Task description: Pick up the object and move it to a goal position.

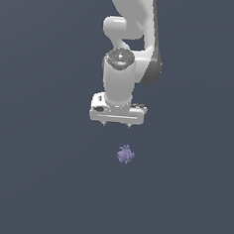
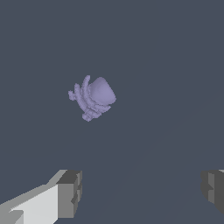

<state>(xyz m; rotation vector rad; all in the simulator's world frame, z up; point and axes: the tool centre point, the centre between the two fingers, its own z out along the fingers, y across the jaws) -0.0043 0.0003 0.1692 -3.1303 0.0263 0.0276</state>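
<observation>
A white gripper (image 1: pixel 116 123), fingers spread and empty, hangs above the small purple object (image 1: pixel 126 154), which lies apart on the dark surface. Grasping, lifting and moving all remain.

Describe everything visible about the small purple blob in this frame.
The purple blob is a small lavender lump, matte as rendered, with one smooth rounded end and a cluster of ribbed, finger-like knobs on the other. It lies alone on the flat dark surface, below the open gripper in the exterior view. Nothing touches it.
</observation>
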